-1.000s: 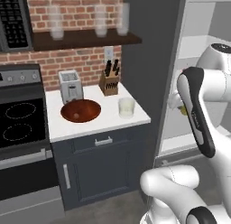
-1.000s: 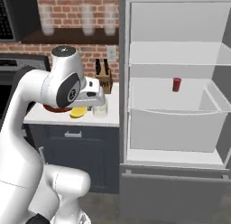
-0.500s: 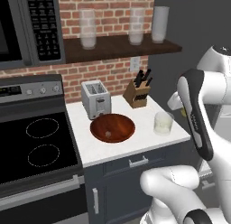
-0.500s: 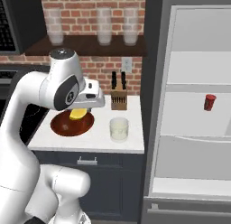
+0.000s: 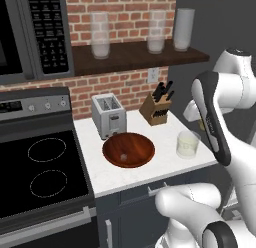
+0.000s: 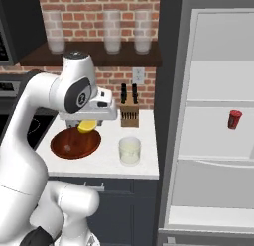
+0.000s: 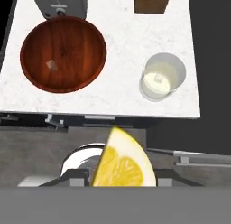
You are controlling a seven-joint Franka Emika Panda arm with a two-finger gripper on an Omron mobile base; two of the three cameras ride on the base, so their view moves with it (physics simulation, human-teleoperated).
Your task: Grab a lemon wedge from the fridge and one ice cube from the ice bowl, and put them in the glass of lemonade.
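Observation:
My gripper (image 6: 88,124) is shut on the lemon wedge (image 6: 87,126), a bright yellow piece that looms large at the bottom of the hand view (image 7: 122,162). It hangs in front of the counter's front edge. The reddish wooden ice bowl (image 7: 83,40) (image 5: 142,144) holds one small pale ice cube (image 7: 51,64) (image 5: 123,156). The glass of lemonade (image 7: 162,76) (image 5: 188,144) (image 6: 129,151) stands upright to the right of the bowl. The fridge (image 6: 218,141) stands open at the right.
A toaster (image 5: 108,115) and a knife block (image 5: 157,108) stand at the back of the white counter (image 7: 122,38). A stove (image 5: 40,172) lies left of it. Tall glasses (image 5: 100,34) stand on a shelf above. A red can (image 6: 234,119) sits inside the fridge.
The whole picture has shifted: the base has driven from the fridge toward the counter, which now looks closer. The lemon wedge stays in my gripper.

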